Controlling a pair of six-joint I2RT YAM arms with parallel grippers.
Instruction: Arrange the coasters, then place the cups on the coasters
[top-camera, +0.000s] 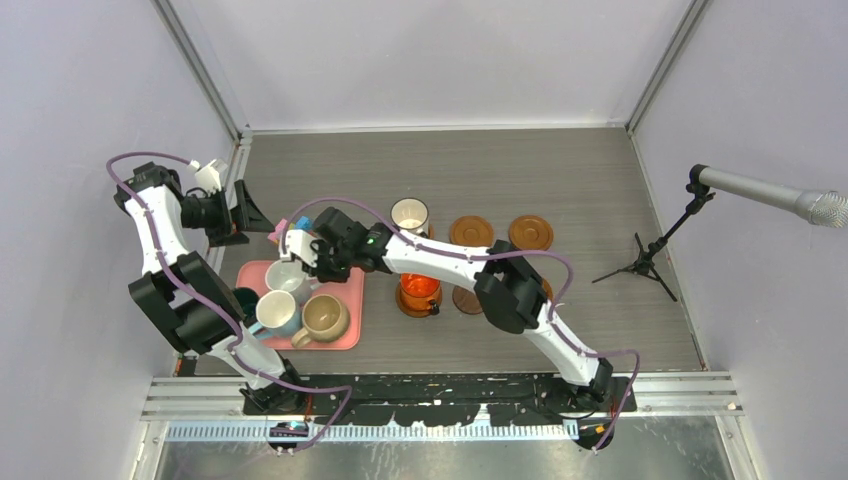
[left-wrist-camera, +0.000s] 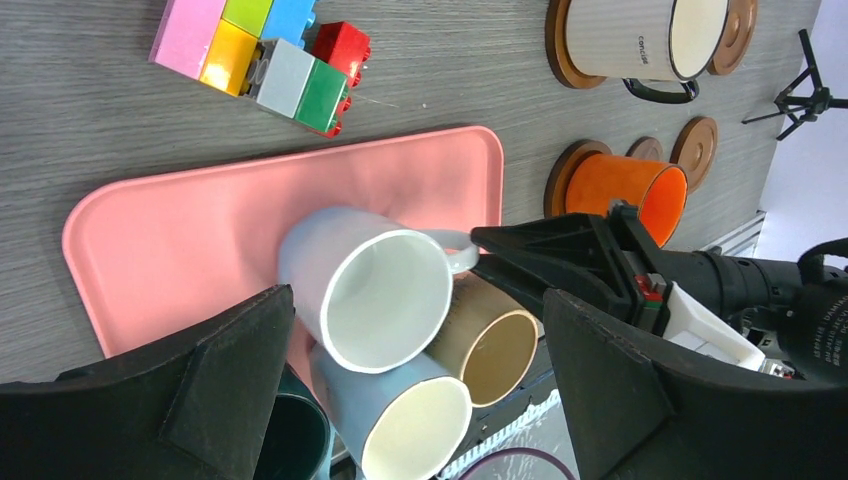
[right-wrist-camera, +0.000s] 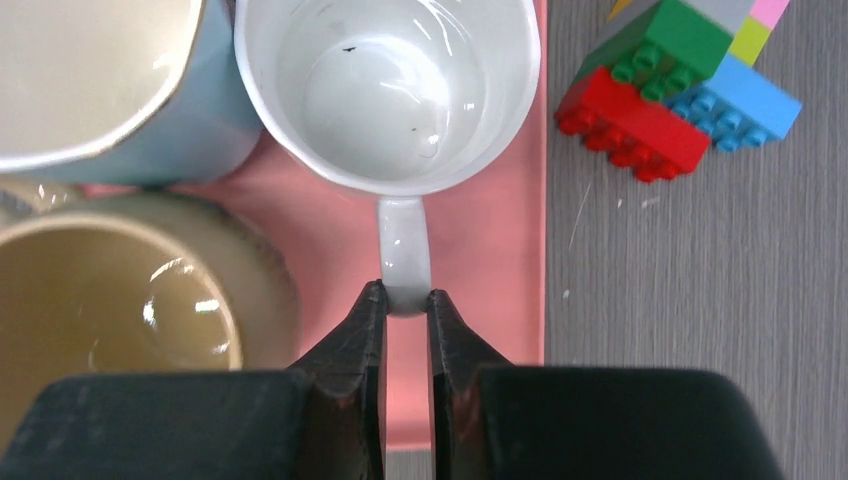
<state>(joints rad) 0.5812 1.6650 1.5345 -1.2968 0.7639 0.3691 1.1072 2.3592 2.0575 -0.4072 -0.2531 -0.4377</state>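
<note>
Pink tray (right-wrist-camera: 480, 250) on the left of the table (top-camera: 560, 170), bearing four mugs. The handle (right-wrist-camera: 403, 255) of the white mug (right-wrist-camera: 390, 90) is clamped between the closed fingers of the right gripper (right-wrist-camera: 405, 300). A tan mug (right-wrist-camera: 130, 300), a light blue mug (right-wrist-camera: 110, 80) and a dark green mug (left-wrist-camera: 295, 440) are crowded just beside it on the tray. The left gripper (left-wrist-camera: 418, 300) is held above the tray with its jaws spread wide, grasping nothing. An orange mug (left-wrist-camera: 610, 185) and a second white mug (left-wrist-camera: 640, 35) are each seated on a coaster (left-wrist-camera: 562, 175) to the right of the tray. Several bare coasters (top-camera: 471, 231) are laid farther right. Toy blocks (right-wrist-camera: 680, 90) are seen just off the tray's far edge.
</note>
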